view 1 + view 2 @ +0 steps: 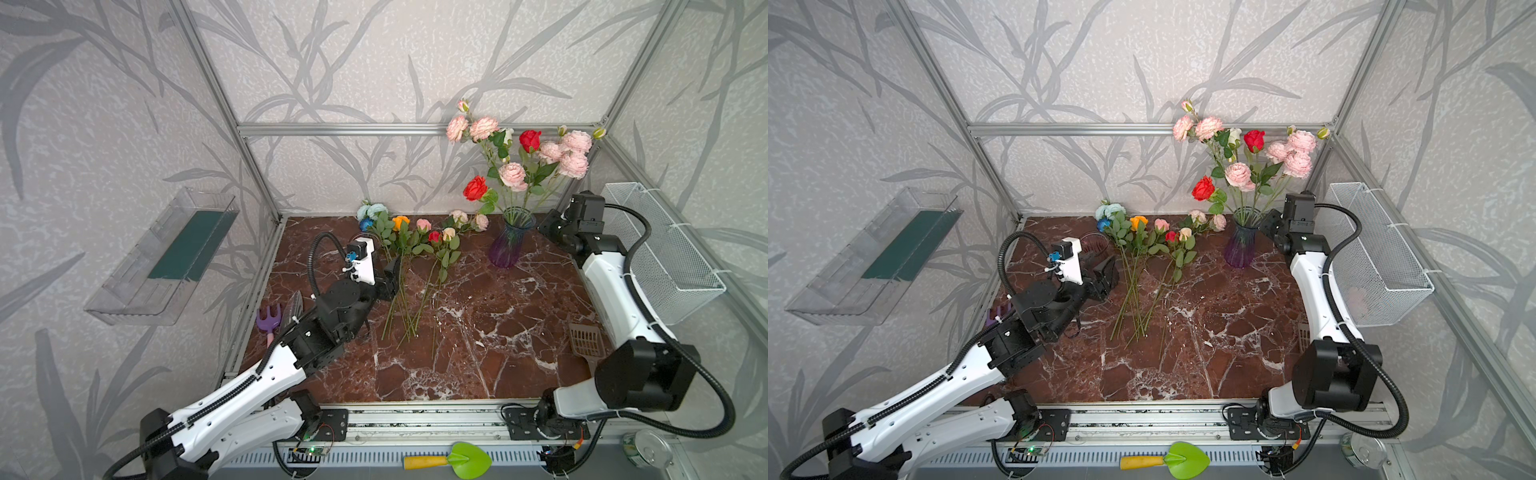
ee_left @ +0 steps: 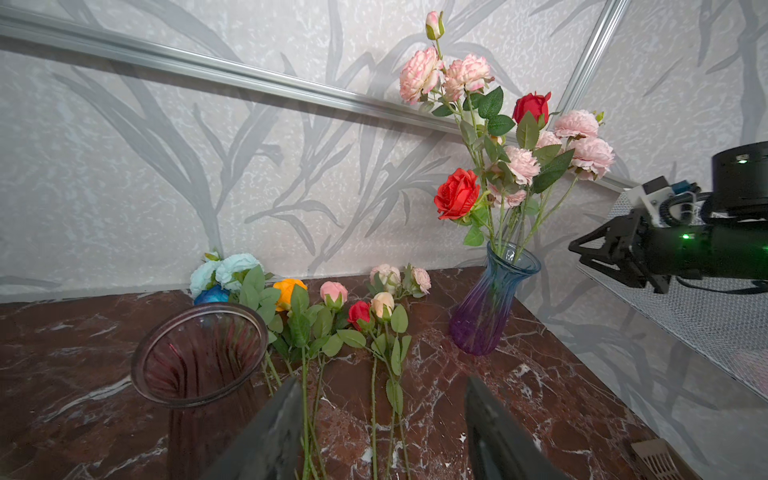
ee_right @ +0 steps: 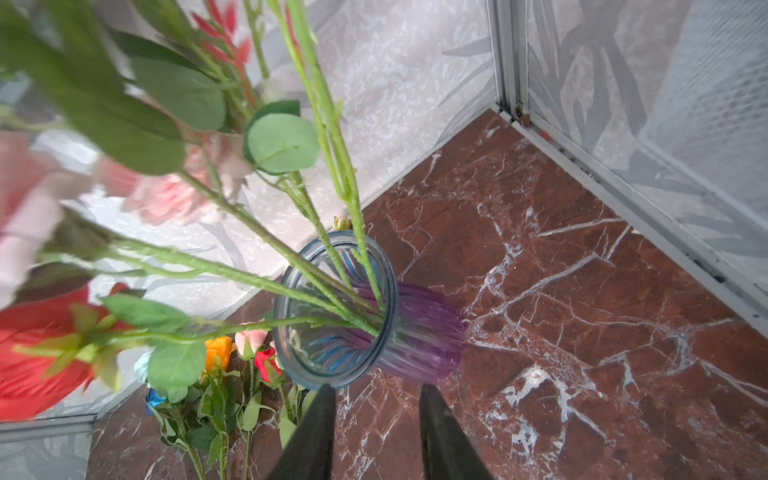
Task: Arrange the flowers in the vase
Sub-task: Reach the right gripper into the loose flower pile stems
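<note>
Several pink, red flowers [image 1: 512, 174] in vase [image 1: 508, 249], loose roses [image 1: 434, 237] flat

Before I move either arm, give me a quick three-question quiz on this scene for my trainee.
1. Multiple choice: how many red roses stand in the blue-purple vase? A one, B two, C four.
2. Which arm's hand sits beside that vase, and is it holding anything?
3. True or false: no flowers are lying on the table.
Key: 1 B. 2 The right; its jaws are apart and empty. 3 False: loose flowers lie on the table.
</note>
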`<move>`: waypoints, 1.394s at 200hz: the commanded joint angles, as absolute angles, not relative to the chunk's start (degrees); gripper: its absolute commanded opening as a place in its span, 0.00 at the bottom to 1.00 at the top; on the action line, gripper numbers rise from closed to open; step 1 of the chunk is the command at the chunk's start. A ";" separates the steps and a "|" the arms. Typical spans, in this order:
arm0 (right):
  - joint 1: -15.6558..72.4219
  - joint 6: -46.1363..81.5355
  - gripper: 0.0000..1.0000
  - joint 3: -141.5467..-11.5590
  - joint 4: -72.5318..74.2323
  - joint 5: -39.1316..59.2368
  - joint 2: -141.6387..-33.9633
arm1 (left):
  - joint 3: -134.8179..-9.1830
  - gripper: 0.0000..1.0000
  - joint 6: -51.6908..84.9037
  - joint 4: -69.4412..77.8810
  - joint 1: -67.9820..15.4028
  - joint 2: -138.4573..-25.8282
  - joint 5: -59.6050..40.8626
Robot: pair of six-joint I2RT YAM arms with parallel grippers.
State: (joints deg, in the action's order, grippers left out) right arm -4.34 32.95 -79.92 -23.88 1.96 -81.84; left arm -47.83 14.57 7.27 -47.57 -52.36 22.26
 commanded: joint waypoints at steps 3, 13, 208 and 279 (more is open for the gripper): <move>1.40 28.11 0.35 -77.87 -23.13 -0.62 -72.71 | -51.48 0.63 10.41 4.68 -47.09 -50.80 28.01; 5.77 26.13 0.34 -76.24 -23.27 -2.92 -69.39 | -52.99 0.63 9.51 2.54 -46.40 -51.01 30.27; 41.18 33.54 0.37 -91.69 -12.53 -4.99 -120.21 | -55.66 0.63 27.81 -2.37 -17.49 -61.48 10.64; 37.75 36.07 0.34 -108.45 -15.29 -3.34 -136.50 | -54.94 0.63 29.93 -1.04 -17.42 -61.24 7.53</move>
